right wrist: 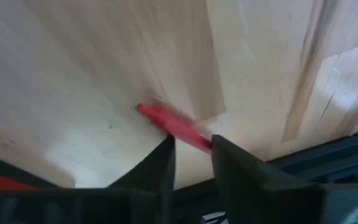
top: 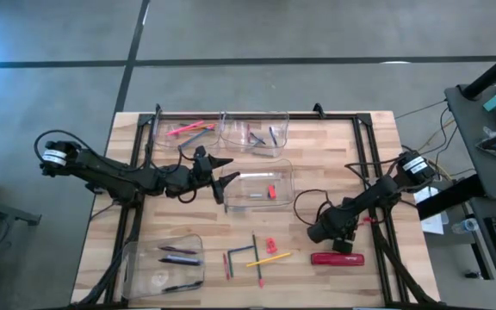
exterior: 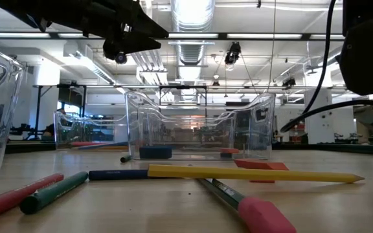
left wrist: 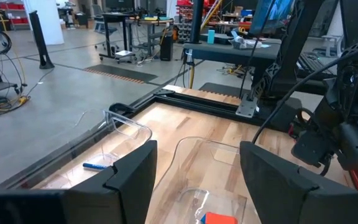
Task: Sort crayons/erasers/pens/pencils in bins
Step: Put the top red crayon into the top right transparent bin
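Observation:
My left gripper [top: 224, 175] [left wrist: 197, 180] is open and empty, above the left end of the middle clear bin [top: 261, 185], which holds a red eraser [top: 271, 191] [left wrist: 219, 218]. My right gripper [top: 319, 231] [right wrist: 193, 155] is low over the table's right part, its fingers nearly together around a red stick [right wrist: 166, 121]. Loose on the near middle of the table lie a yellow pencil [top: 269, 257] [exterior: 251, 173], a green pencil [top: 254, 255] [exterior: 228, 194], a red stick [top: 226, 265] and a red eraser [top: 270, 244]. My right gripper has one end of the red stick [right wrist: 197, 139] between its two fingertips, coming from above and slanting down. The rest of the stick reaches out ahead of the fingers over the wood. Whether it is lifted or lies on the table, I cannot tell.
Two clear bins stand at the far edge [top: 192, 133] [top: 254, 133] with sticks and pens inside. A fourth bin [top: 166, 263] at the near left holds dark pens. A large red oblong object with white lettering [top: 337, 257] lies just near of my right gripper.

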